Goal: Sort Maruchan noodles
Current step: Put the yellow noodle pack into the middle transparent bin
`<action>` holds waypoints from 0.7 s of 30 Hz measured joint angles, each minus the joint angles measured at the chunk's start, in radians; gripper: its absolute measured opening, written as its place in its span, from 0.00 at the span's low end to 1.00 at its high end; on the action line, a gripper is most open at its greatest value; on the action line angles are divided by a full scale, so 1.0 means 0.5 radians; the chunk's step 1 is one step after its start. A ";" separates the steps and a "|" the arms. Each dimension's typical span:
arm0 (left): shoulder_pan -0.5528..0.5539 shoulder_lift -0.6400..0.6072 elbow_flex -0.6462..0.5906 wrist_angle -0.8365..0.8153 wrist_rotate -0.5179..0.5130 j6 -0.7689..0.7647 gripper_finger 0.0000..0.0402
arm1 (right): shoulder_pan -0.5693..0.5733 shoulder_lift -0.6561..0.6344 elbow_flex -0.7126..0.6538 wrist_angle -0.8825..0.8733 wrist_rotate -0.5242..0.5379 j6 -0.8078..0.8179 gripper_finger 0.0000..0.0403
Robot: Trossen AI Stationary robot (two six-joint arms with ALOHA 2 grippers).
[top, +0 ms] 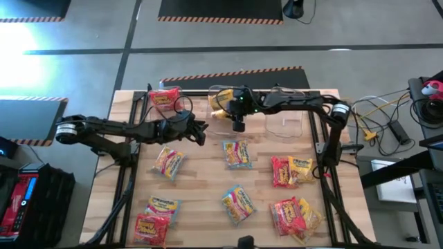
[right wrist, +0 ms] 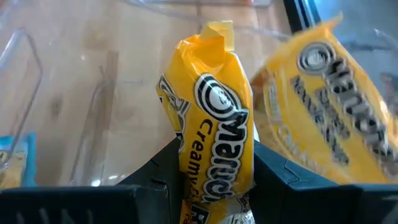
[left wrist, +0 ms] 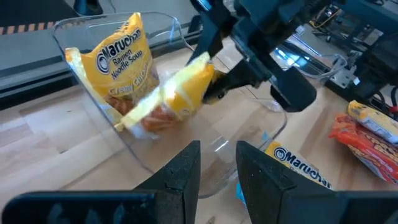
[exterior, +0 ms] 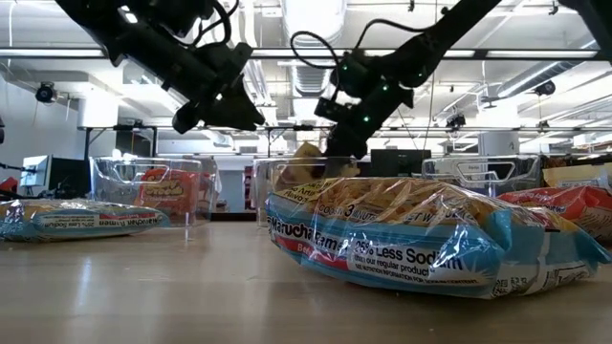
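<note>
While pinched upright, yellow packet [right wrist: 214, 137] between right gripper's [right wrist: 214, 186] fingers [right wrist: 155, 180]

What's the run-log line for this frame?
right gripper: shut on yellow packet, over middle clear bin | bin: one yellow packet already inside | left gripper: part open, empty, beside bin | other packets on table

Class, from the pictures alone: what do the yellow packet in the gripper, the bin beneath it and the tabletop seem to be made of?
Yellow packet, pinched in the right gripper: thin glossy plastic film, judging by its crinkles and sheen.
Bin: clear rigid plastic, probably; the wood shows through its walls.
Tabletop: pale wooden planks, with visible seams and grain.
</note>
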State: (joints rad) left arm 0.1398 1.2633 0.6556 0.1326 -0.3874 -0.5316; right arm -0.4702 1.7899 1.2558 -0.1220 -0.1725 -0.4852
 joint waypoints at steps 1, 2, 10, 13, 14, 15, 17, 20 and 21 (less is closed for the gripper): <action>0.000 0.000 -0.001 0.000 -0.003 0.000 0.21 | -0.002 0.025 0.037 0.006 0.004 -0.019 0.30; 0.000 0.000 -0.002 0.000 -0.023 0.000 0.21 | -0.005 0.055 0.073 0.009 0.008 -0.036 0.30; -0.001 0.000 -0.002 0.001 -0.046 -0.017 0.21 | -0.047 0.296 0.406 -0.257 -0.001 -0.089 0.30; 0.000 0.000 -0.003 0.001 -0.046 -0.017 0.21 | -0.076 0.369 0.549 -0.445 0.006 -0.107 0.30; 0.000 0.000 -0.003 0.001 -0.046 -0.017 0.21 | -0.084 0.388 0.591 -0.493 0.009 -0.109 0.30; -0.001 0.000 -0.003 0.001 -0.047 -0.017 0.21 | -0.091 0.407 0.633 -0.537 0.014 -0.111 0.30; 0.000 0.000 -0.004 0.001 -0.048 -0.017 0.21 | -0.109 0.436 0.706 -0.586 0.038 -0.105 0.30; 0.000 0.000 -0.005 0.000 -0.051 -0.017 0.21 | -0.143 0.453 0.779 -0.604 0.133 -0.118 0.30; 0.000 0.001 -0.005 0.001 -0.051 -0.017 0.21 | -0.153 0.453 0.798 -0.609 0.170 -0.144 0.30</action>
State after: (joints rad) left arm 0.1398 1.2635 0.6533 0.1329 -0.4129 -0.5400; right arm -0.5467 2.0163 1.6548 -0.4263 -0.0877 -0.5574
